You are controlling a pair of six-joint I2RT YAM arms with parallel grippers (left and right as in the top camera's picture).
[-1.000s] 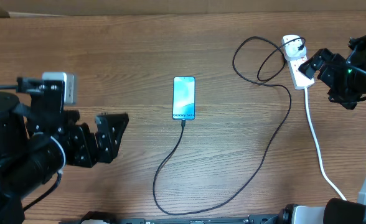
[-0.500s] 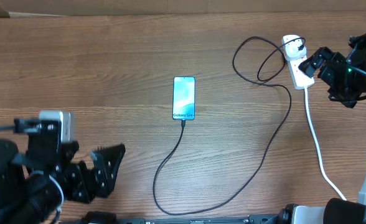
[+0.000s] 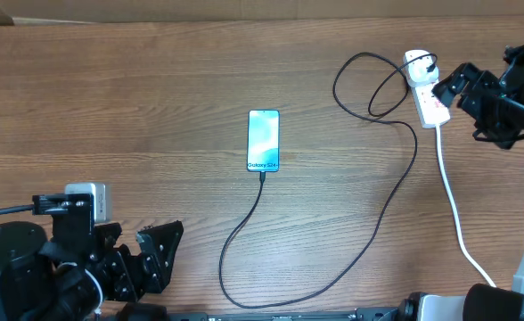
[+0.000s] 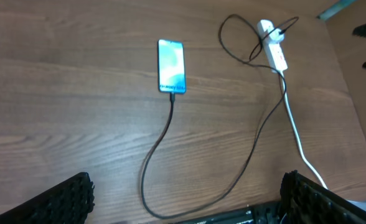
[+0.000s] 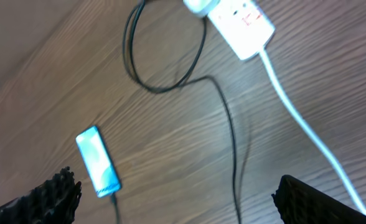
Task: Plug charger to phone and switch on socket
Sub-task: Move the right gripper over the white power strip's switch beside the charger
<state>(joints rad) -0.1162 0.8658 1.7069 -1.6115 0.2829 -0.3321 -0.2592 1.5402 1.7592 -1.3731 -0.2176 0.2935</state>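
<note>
The phone lies flat mid-table, its screen lit, "Galaxy S24" at its near short edge. The charger's thin black cable has its tip in the phone's near edge, loops along the table and runs to a white plug in the white socket strip at the far right. The phone, cable and socket also show in the left wrist view, and the phone and socket in the right wrist view. My left gripper is open and empty at the near left. My right gripper is open and empty, just right of the socket.
The socket's thick white cord runs from the strip toward the near right edge of the wooden table. A black bar lies along the table's near edge. The cable makes a loop left of the socket.
My left arm has drawn back toward the near left edge of the table. My right gripper has shifted slightly up and right beside the socket. Phone, cable and socket have not moved.
</note>
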